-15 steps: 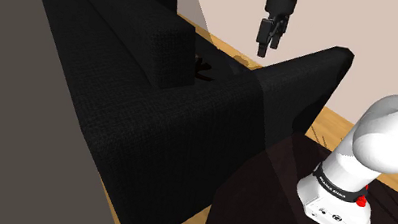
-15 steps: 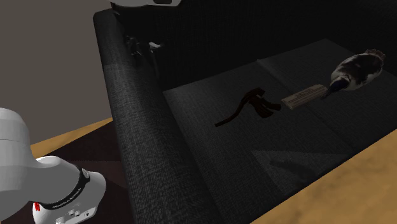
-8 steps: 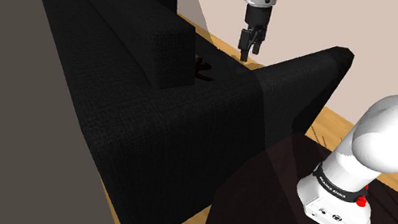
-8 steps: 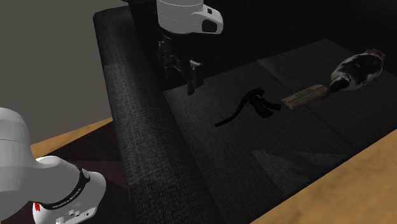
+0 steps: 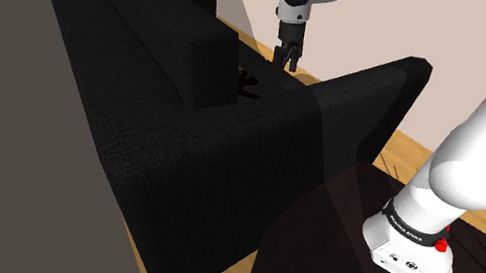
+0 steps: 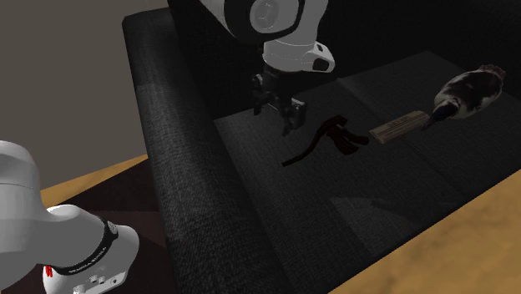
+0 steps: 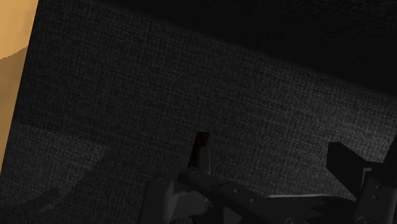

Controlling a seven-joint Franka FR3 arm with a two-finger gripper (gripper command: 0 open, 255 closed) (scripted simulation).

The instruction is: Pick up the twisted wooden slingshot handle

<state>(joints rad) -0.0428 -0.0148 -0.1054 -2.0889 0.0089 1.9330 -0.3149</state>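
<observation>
Second exterior view: the slingshot handle (image 6: pixel 324 138) lies flat on the seat of the black sofa (image 6: pixel 275 217). It is dark red-brown and twisty. Just beside it, on that view's right, lies a small tan block (image 6: pixel 401 125). Past the block sits a dark and white thing (image 6: pixel 467 90).

I am the gripper (image 6: pixel 277 114). I hang over the seat near the handle, on its left in that view, not touching it. My jaws stand apart with nothing between them.

From the shoulder view, the handle (image 5: pixel 247 83) peeks out behind a back cushion (image 5: pixel 205 59).
</observation>
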